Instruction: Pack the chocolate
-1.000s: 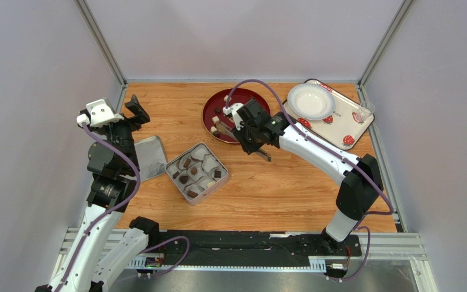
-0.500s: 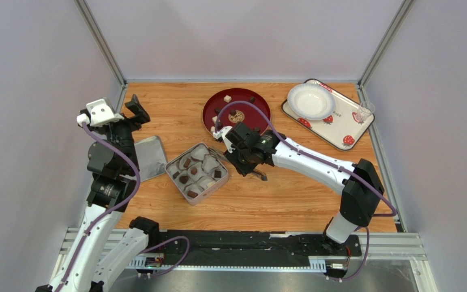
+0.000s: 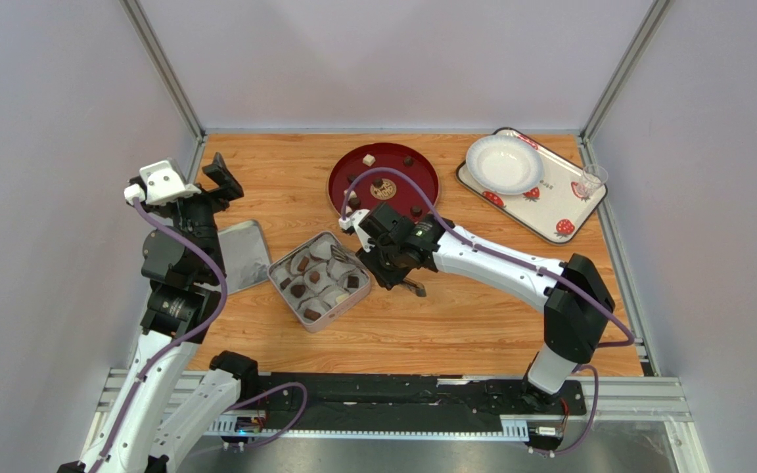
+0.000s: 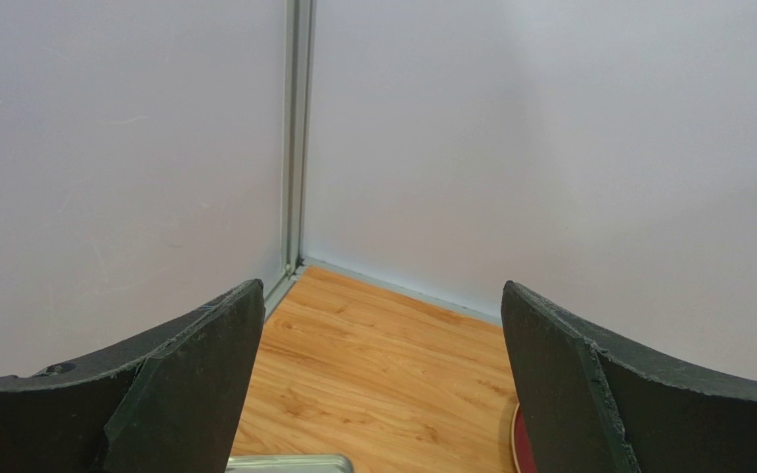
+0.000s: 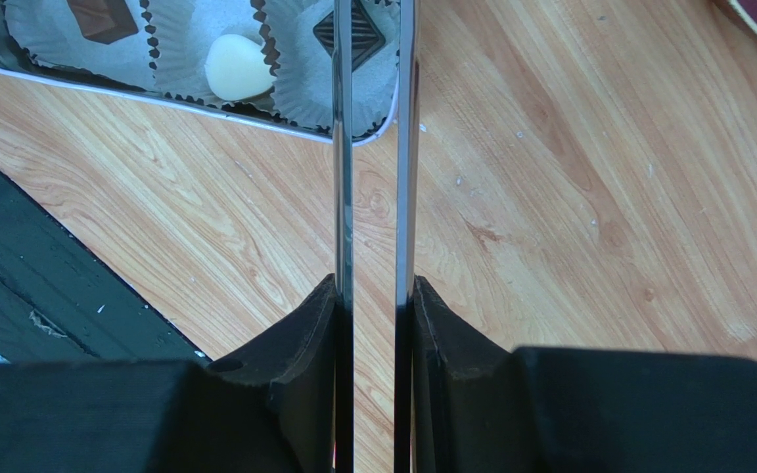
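the right gripper (image 5: 375,288) is clamped narrowly on the tongs (image 5: 343,197), its pads squeezing the two thin blades near their back end so that the blades run almost parallel with a slim gap. holding them that far back gives long reach into small paper cups that the gripper's own fingers look too bulky to enter.

in the top view the tin (image 3: 276,268) sits just at 9 o'clock of that gripper, and the blades point into its nearest corner. a dark square piece of chocolate (image 5: 368,30) shows between the blades over the corner cup. whether it is pinched or already lying in the cup, i cannot tell, as the tips run out of frame. a cream-white piece (image 5: 237,67) fills the next cup.

more chocolate waits on the red plate (image 3: 336,175), at 1 o'clock of the tin, including a white cube (image 3: 368,160). so the packing seems partly done.

the left gripper (image 4: 380,296) hangs raised at 9 o'clock of the table, jaws spread wide and holding nothing, probably parked clear of the work. the lid (image 3: 239,254) lies flat just at 9 o'clock of the tin, handy for closing later.
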{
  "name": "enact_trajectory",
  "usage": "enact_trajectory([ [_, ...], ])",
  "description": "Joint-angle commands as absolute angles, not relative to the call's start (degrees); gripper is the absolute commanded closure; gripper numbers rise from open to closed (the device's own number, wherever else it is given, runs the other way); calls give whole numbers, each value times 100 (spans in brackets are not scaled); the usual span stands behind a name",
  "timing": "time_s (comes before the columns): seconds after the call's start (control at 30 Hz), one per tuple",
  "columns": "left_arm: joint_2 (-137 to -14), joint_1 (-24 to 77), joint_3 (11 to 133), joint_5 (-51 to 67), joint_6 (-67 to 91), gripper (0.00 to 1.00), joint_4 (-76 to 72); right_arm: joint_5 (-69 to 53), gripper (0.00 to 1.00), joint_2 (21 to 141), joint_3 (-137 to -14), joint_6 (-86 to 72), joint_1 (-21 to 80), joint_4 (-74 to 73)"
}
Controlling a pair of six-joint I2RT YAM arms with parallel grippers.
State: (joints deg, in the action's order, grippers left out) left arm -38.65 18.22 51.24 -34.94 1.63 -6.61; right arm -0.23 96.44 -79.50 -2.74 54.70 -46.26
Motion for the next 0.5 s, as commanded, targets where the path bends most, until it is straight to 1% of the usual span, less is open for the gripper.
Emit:
enact_trajectory([
  [0.0, -3850, 1784, 5071, -3419, 255, 2, -809, -220, 72, 9729, -7945, -316, 5520, -4324],
  [0.17, -3850, 1784, 5071, -3419, 255, 2, -817, -211, 67, 9791, -7937, -299, 5528, -4315],
  [0.3, -3850, 1775, 5071, -3428, 255, 2, -817, -229, 61, 9800, -7919, -299, 5528, -4307],
  [0.47, -3850, 1775, 5071, -3410, 264, 2, -809, -220, 58, 9782, -7945, -299, 5528, -4324],
])
